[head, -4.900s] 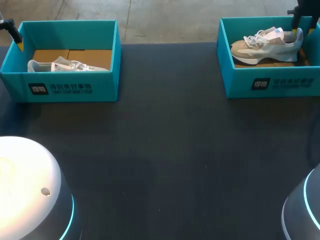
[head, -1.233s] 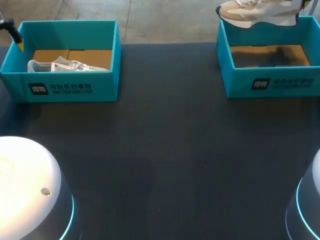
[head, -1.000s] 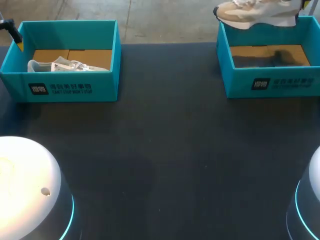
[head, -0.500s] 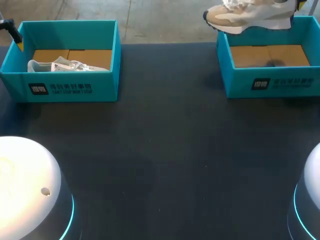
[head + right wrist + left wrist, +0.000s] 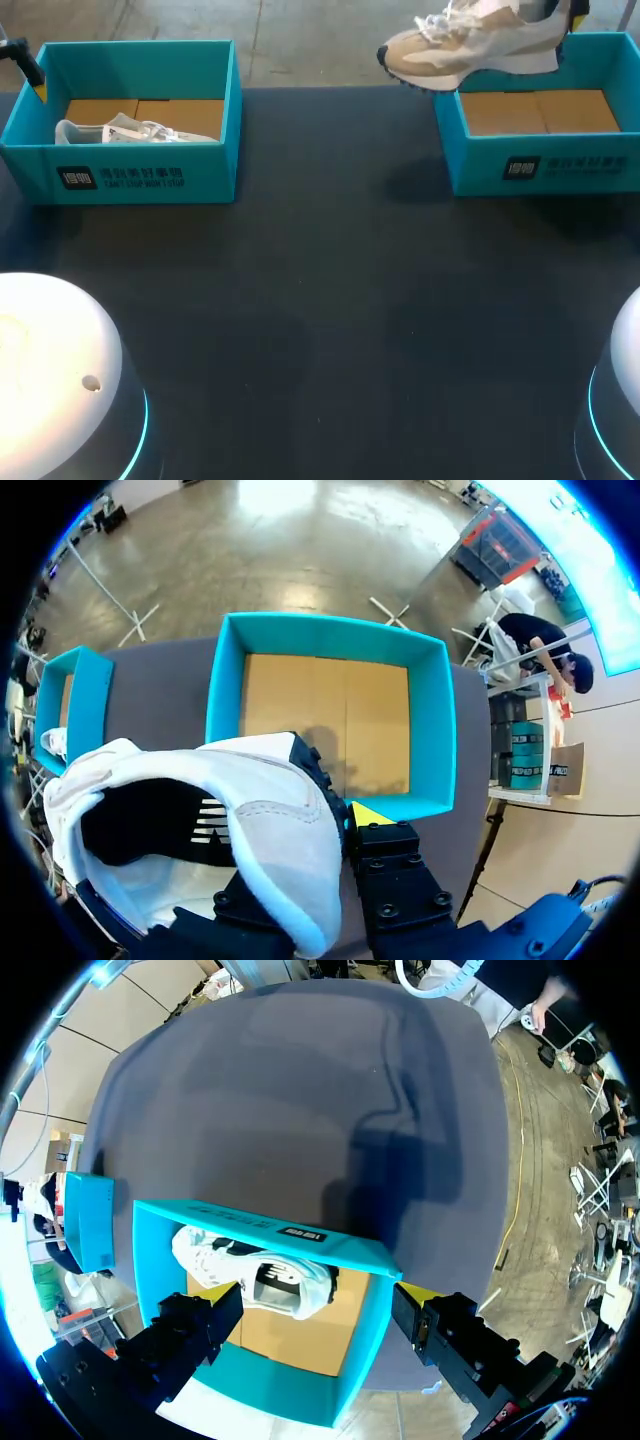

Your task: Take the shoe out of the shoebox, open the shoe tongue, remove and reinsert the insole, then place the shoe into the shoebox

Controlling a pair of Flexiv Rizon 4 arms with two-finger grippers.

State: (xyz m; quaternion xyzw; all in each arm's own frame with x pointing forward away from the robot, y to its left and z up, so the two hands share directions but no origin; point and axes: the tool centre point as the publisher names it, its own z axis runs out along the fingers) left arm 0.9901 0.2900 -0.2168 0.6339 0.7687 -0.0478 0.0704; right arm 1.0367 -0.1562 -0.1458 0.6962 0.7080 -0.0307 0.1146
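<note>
A beige and white sneaker (image 5: 468, 45) hangs in the air over the left wall of the right teal shoebox (image 5: 540, 165), toe pointing left. My right gripper (image 5: 568, 12) is shut on its heel. In the right wrist view the heel collar (image 5: 265, 820) sits between the fingers, and the shoebox (image 5: 325, 640) lies empty ahead of the gripper. My left gripper (image 5: 315, 1325) stands open above the left teal shoebox (image 5: 260, 1235), which holds a white sneaker (image 5: 255, 1280). In the head view the left gripper (image 5: 25, 65) shows at that box's far left corner.
The left shoebox (image 5: 130, 165) with its white sneaker (image 5: 130, 130) stands at the table's back left. The dark table (image 5: 330, 300) stretches between and in front of the two boxes. Two rounded arm bases sit at the near corners.
My right gripper has carried the beige sneaker up out of the right box and leftward, past the box's left wall. The left arm has not moved.
</note>
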